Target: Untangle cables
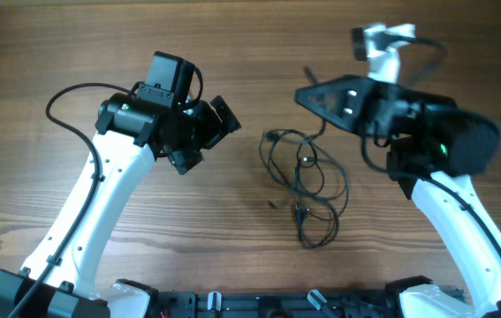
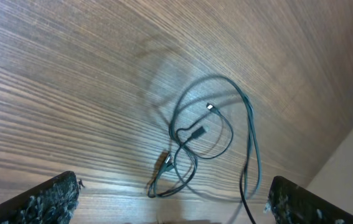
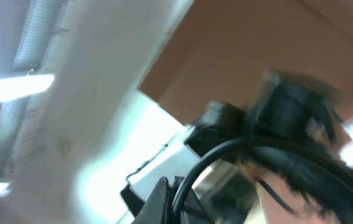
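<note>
Clearly, you have most of the work ahead: the thin black flexible cables (image 1: 307, 181) lie in one looped tangle between your wide-open left pincer (image 1: 208, 137) and your closed right pincer (image 1: 314, 97), whose hold on any strand I cannot tell.

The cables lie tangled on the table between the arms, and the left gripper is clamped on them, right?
No. The left gripper is open and apart from the cables; the left wrist view shows its fingers spread wide, with the tangle lying on the table.
</note>
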You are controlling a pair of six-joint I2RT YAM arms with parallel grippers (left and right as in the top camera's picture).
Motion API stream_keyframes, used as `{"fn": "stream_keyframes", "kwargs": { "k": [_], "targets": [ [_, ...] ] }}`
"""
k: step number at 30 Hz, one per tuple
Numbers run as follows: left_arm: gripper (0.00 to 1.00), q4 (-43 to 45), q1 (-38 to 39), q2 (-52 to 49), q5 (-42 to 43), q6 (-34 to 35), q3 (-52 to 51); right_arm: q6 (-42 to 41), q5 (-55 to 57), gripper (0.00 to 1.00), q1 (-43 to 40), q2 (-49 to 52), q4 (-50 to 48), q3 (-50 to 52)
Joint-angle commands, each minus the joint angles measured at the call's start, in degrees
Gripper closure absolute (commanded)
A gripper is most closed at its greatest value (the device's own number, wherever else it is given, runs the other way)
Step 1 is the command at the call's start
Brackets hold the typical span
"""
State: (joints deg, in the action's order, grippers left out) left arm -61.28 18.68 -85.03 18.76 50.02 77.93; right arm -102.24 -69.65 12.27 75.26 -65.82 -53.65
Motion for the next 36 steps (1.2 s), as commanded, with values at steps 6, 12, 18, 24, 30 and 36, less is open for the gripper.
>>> {"fn": "stream_keyframes", "kwargs": {
  "k": [6,12,18,24,30,36],
  "targets": [
    [0.0,0.17,-0.04,-0.26,-0.61,-0.55,-0.26,21.4,1.95,0.95,0.11,1.05,54.6,0.04],
    [0.0,0.17,-0.04,-0.26,-0.61,-0.55,-0.26,34.47,6.43,0.96,1.46,0.61,59.45,0.04],
    [0.0,-0.07,-0.04,-0.26,-0.59,-0.55,-0.26,36.85,17.16,0.95,5.14,-6.12,59.45,0.02],
    [0.0,-0.04,-0.04,-0.26,-0.59,-0.55,-0.26,41.64,29.75,0.95,5.11,-17.09,65.75,-0.04],
    [0.0,-0.02,-0.04,-0.26,-0.61,-0.52,-0.26,51.01,50.84,0.95,5.11,-25.22,84.15,-4.13],
    [0.0,0.46,-0.04,-0.26,-0.59,-0.17,-0.26,55.6,64.87,0.95,5.11,-23.96,104.5,-12.79]
  ]
}}
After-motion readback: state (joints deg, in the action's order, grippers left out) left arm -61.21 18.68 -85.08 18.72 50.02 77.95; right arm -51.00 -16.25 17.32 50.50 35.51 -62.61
